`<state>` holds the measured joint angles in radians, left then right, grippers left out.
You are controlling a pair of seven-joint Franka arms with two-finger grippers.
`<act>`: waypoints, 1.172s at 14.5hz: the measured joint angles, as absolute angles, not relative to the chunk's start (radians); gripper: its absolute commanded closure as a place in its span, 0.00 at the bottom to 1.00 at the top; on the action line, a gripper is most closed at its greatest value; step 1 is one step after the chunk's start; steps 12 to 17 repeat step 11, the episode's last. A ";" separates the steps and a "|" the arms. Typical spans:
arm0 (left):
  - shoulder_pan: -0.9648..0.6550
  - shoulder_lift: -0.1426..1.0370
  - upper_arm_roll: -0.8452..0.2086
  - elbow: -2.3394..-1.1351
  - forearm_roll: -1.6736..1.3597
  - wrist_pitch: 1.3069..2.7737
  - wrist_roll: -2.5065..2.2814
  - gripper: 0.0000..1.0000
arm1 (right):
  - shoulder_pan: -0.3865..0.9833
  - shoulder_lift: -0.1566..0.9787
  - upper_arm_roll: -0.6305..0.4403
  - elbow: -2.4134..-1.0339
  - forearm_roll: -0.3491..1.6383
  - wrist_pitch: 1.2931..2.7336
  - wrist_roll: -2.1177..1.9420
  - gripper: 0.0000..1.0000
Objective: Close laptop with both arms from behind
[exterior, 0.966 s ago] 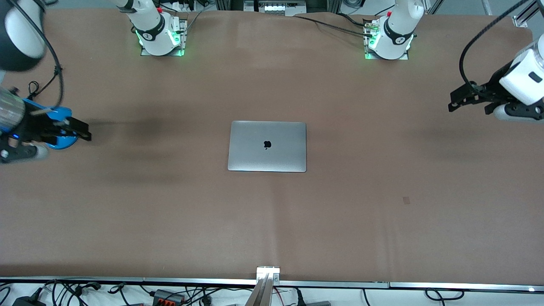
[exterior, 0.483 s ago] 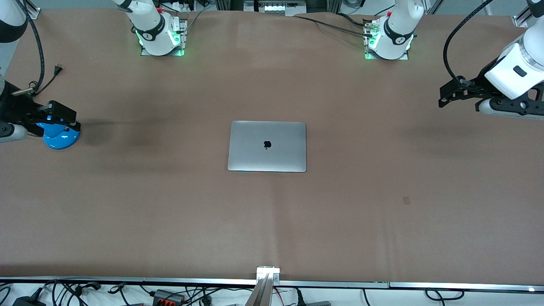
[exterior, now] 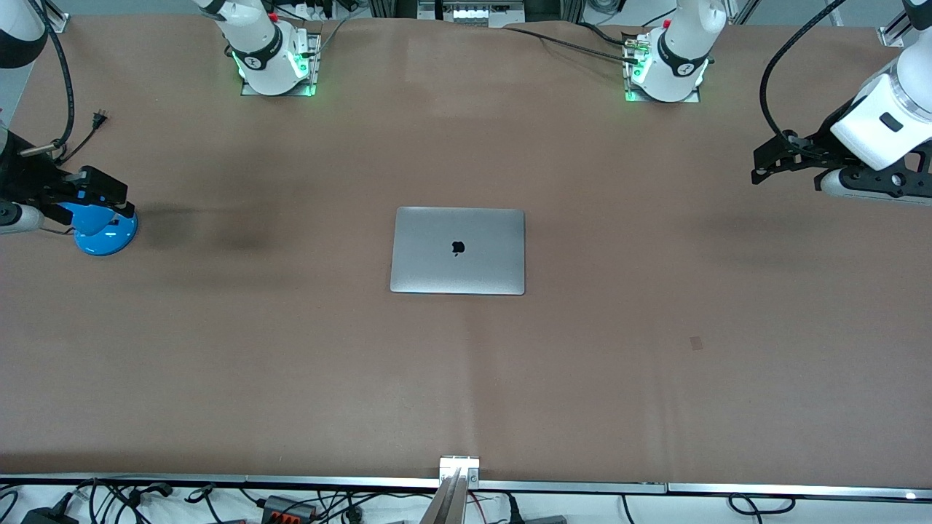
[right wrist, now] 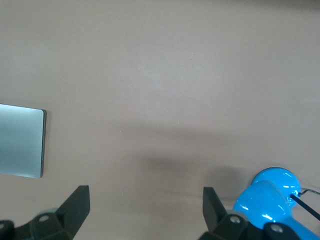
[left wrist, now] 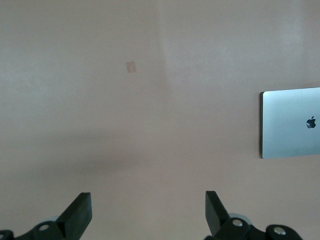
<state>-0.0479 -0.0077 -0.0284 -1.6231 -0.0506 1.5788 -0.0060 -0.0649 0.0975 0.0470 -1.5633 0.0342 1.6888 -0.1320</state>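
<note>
Your left pincer (left wrist: 147,212) hangs w/ fingers spread wide, holding nothing, over bare tabletop (exterior: 655,306) at the left arm's end. Right pincer (right wrist: 145,210), likewise spread & empty, sits over the right arm's end, by a blue object (exterior: 102,231). The laptop (exterior: 458,250) lies shut, lid logo up, mid-tabletop, well apart from both.

The left gripper (left wrist: 148,212) and the right gripper (right wrist: 145,207) both hang above the table ends, fingers spread wide.
</note>
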 measured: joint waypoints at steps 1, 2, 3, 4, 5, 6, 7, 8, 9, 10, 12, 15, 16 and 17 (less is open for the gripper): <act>-0.048 -0.008 -0.028 -1.623 -0.051 1.579 -0.006 0.00 | -0.065 0.096 0.048 -1.565 0.033 1.689 -0.132 0.00; -0.048 -0.008 -0.028 -1.623 -0.051 1.578 -0.006 0.00 | -0.065 0.095 0.048 -1.566 0.033 1.689 -0.132 0.00; -0.048 -0.008 -0.028 -1.623 -0.051 1.578 -0.006 0.00 | -0.065 0.095 0.049 -1.566 0.032 1.689 -0.132 0.00; -0.048 -0.008 -0.028 -1.623 -0.051 1.578 -0.006 0.00 | -0.066 0.095 0.049 -1.566 0.029 1.689 -0.132 0.00; -0.048 -0.008 -0.028 -1.623 -0.051 1.578 -0.007 0.00 | -0.066 0.095 0.048 -1.567 0.027 1.689 -0.132 0.00; -0.048 -0.008 -0.028 -1.623 -0.051 1.578 -0.007 0.00 | -0.067 0.095 0.048 -1.567 0.024 1.689 -0.131 0.00; -0.048 -0.008 -0.029 -1.623 -0.051 1.578 -0.007 0.00 | -0.067 0.095 0.048 -1.568 0.018 1.689 -0.131 0.00; -0.048 -0.008 -0.029 -1.623 -0.051 1.578 -0.007 0.00 | -0.067 0.095 0.048 -1.568 0.013 1.689 -0.131 0.00; -0.048 -0.008 -0.029 -1.623 -0.051 1.578 -0.007 0.00 | -0.067 0.095 0.048 -1.568 0.011 1.689 -0.131 0.00; -0.048 -0.008 -0.029 -1.623 -0.051 1.578 -0.007 0.00 | -0.067 0.095 0.048 -1.568 0.011 1.689 -0.131 0.00; -0.048 -0.008 -0.029 -1.623 -0.051 1.578 -0.007 0.00 | -0.067 0.095 0.048 -1.568 0.010 1.689 -0.131 0.00; -0.048 -0.008 -0.029 -1.623 -0.051 1.578 -0.007 0.00 | -0.067 0.095 0.048 -1.568 0.010 1.689 -0.131 0.00; -0.048 -0.008 -0.029 -1.623 -0.051 1.578 -0.007 0.00 | -0.067 0.095 0.048 -1.568 0.010 1.689 -0.131 0.00; -0.048 -0.008 -0.029 -1.623 -0.051 1.578 -0.007 0.00 | -0.067 0.095 0.048 -1.568 0.010 1.689 -0.131 0.00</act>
